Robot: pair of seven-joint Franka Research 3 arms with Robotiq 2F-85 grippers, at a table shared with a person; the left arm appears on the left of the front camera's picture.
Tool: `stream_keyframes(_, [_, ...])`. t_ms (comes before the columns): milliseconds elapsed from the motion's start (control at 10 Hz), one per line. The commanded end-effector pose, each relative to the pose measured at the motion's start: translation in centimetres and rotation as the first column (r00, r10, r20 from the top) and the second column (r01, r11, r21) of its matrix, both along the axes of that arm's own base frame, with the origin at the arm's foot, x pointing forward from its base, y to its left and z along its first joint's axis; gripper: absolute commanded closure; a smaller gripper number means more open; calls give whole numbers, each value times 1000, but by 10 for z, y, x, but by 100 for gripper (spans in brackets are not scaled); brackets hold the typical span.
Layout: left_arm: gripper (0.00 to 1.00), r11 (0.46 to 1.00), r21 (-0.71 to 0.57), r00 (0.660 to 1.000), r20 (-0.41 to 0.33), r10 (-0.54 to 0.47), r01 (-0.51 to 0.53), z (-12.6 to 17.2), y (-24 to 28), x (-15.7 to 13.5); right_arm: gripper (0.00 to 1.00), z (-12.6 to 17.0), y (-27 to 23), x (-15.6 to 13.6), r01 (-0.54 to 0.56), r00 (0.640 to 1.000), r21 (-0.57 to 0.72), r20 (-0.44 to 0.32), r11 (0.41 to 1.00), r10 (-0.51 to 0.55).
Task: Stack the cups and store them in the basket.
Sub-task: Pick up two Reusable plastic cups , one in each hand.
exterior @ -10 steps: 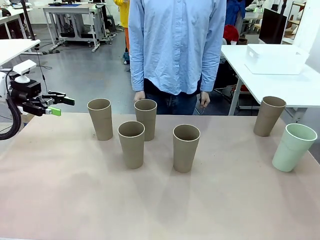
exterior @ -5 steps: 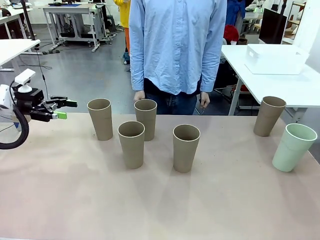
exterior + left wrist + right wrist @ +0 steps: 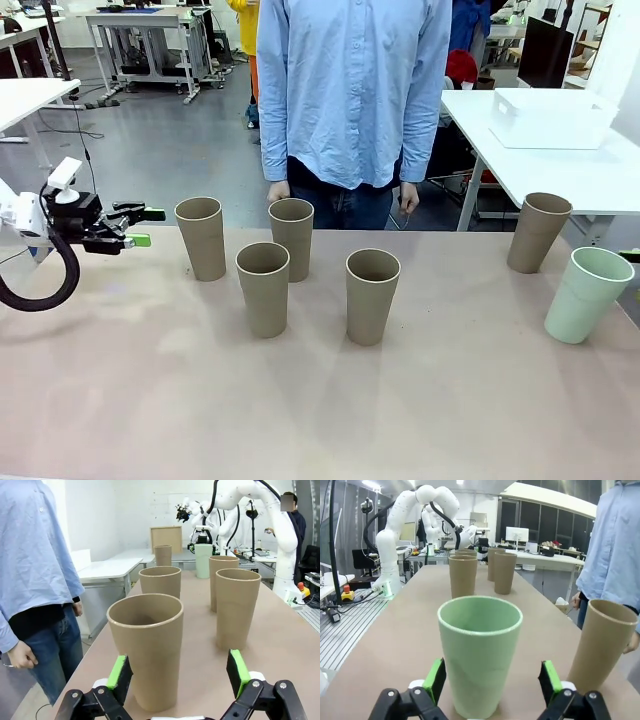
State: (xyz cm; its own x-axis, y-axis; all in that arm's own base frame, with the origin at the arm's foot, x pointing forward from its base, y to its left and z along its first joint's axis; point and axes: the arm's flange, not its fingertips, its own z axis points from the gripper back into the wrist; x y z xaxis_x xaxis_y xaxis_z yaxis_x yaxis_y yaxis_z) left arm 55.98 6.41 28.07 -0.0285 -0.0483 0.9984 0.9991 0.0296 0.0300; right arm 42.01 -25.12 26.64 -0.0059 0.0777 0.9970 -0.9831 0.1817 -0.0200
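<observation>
Five tan cups stand upright on the table: the leftmost (image 3: 201,237), one behind the middle (image 3: 291,238), two in the middle (image 3: 264,288) (image 3: 372,296) and one at the far right (image 3: 538,232). A mint green cup (image 3: 587,294) stands near the right edge. My left gripper (image 3: 145,226) is open, level with the leftmost cup (image 3: 145,655) and just short of it. My right gripper (image 3: 492,680) is open, its green pads (image 3: 436,677) on either side of the mint cup (image 3: 480,650), not touching it. The white basket (image 3: 553,118) sits on a side table at the back right.
A person in a light blue shirt (image 3: 352,90) stands at the far edge, hands (image 3: 278,192) down at their sides. The tan cup (image 3: 602,645) stands close beside the mint one. The near half of the table (image 3: 300,420) is bare.
My left gripper has moved right and slightly down, closer to the leftmost cup. A tip of my right gripper has come into the front view at the right edge. The cups have not moved.
</observation>
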Motion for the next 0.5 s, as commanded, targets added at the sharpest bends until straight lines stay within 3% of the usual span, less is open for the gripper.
stream_keyframes(0, [0, 999, 0, 999, 22, 36, -36, 0, -4, 9, 0, -27, 2, -21, 9, 1000, -34, -16, 999, -10])
stream_keyframes(300, [0, 998, -32, 999, 12, 49, -48, -4, -11, 17, 0, -35, 9, -12, -1, 999, -42, -53, 999, -2])
stream_keyframes(400, [0, 999, -27, 999, -6, 37, -38, 2, -8, 14, 0, -25, 3, -8, 12, 998, -26, -54, 1000, -13])
